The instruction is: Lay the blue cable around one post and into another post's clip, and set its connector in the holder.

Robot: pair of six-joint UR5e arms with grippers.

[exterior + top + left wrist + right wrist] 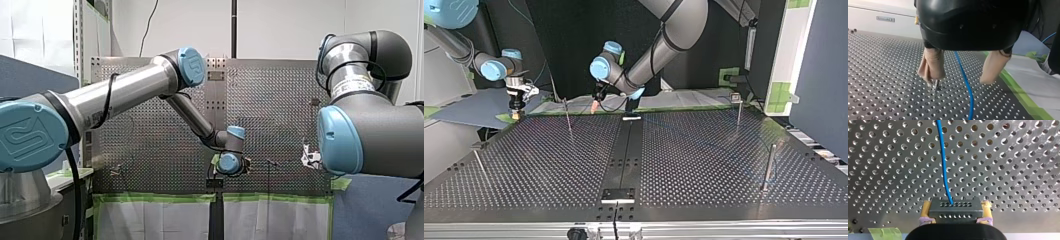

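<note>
The blue cable (pixel 965 82) runs over the perforated plate between the beige pads of my left gripper (pixel 960 80), which is open and not pinching it. A short metal post (pixel 936 85) stands right under one pad. In the top view my left gripper (pixel 596 106) hangs low at the far edge, beside a thin post (pixel 568 116). My right gripper (pixel 956 206) is shut on the dark connector block (pixel 955 213), yellow pads on both its sides. The cable (pixel 944 162) leaves the block and runs straight ahead. The right gripper (pixel 515 111) is at the top view's far left corner.
More posts stand at the top view's right (pixel 769 167), far right (pixel 739 109) and near left (pixel 478 162). A black bracket (pixel 618 195) sits on the centre strip near the front edge. Green tape (pixel 1023 97) lines the plate's edge beside my left gripper.
</note>
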